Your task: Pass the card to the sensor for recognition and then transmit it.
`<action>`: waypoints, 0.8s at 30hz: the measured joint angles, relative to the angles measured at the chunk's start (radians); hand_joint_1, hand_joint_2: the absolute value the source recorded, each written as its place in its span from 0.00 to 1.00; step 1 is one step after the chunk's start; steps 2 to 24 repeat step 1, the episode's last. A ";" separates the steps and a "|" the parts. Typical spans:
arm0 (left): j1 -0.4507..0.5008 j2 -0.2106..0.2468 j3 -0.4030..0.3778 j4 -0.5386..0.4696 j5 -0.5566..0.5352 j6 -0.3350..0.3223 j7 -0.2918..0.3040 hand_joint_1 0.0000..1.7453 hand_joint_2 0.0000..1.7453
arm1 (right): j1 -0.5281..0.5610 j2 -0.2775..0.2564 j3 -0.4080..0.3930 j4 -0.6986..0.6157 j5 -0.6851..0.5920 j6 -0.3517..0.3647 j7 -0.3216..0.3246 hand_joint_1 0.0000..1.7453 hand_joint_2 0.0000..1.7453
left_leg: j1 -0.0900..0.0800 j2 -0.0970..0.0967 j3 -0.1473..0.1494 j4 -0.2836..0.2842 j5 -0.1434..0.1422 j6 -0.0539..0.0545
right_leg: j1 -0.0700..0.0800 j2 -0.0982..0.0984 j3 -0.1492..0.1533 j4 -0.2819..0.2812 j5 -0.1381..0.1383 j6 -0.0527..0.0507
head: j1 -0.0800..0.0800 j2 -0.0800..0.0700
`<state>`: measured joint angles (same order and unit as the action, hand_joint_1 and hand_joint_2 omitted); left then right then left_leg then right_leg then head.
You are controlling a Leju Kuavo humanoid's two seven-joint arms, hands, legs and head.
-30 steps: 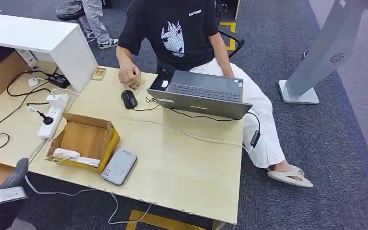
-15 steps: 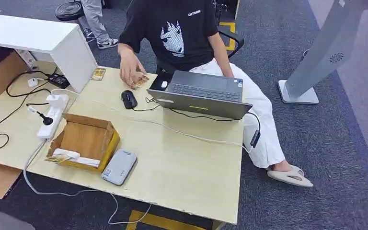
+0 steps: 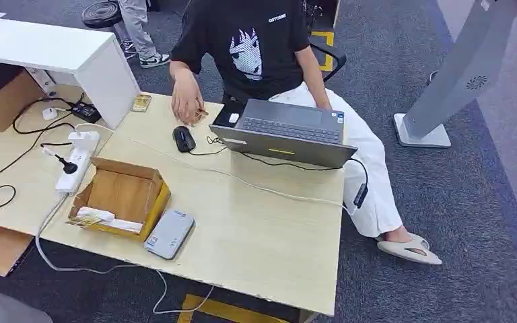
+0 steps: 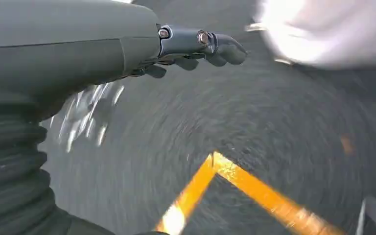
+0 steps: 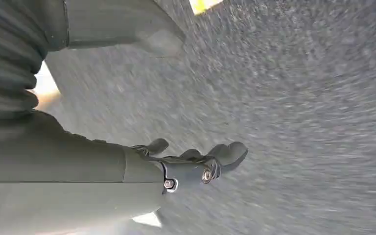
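Left hand (image 4: 196, 46) and right hand (image 5: 196, 164): fingers loosely curled, holding nothing, over grey carpet. Small brownish card (image 3: 200, 114): under a person's hand (image 3: 187, 101), far bench (image 3: 256, 229) side, well apart from fingers. Grey flat sensor box (image 3: 169, 233): near edge. Step: card not in hand; next, reach.

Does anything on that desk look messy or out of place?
Mostly tidy. The cardboard box sits askew with its flaps open, and the grey reader beside it lies at an angle by the table edge. A white cable droops off that edge.
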<state>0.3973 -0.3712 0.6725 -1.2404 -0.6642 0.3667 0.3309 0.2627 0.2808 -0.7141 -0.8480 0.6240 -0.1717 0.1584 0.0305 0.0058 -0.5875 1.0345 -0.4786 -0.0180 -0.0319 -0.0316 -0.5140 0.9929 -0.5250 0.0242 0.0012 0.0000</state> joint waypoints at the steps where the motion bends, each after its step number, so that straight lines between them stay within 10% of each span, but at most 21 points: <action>1: -0.016 0.003 0.000 0.041 -0.104 -0.061 -0.040 0.00 1.00 | -0.001 0.000 0.014 0.000 -0.020 -0.010 0.019 0.00 1.00 | 0.000 0.000 0.000 0.000 0.000 0.000 | 0.000 0.000 0.000 0.000 0.000 0.000 | 0.000 0.000; 24: -0.016 0.003 0.000 0.041 -0.104 -0.061 -0.040 0.00 1.00 | -0.001 0.000 0.014 0.000 -0.020 -0.010 0.019 0.00 1.00 | 0.000 0.000 0.000 0.000 0.000 0.000 | 0.000 0.000 0.000 0.000 0.000 0.000 | 0.000 0.000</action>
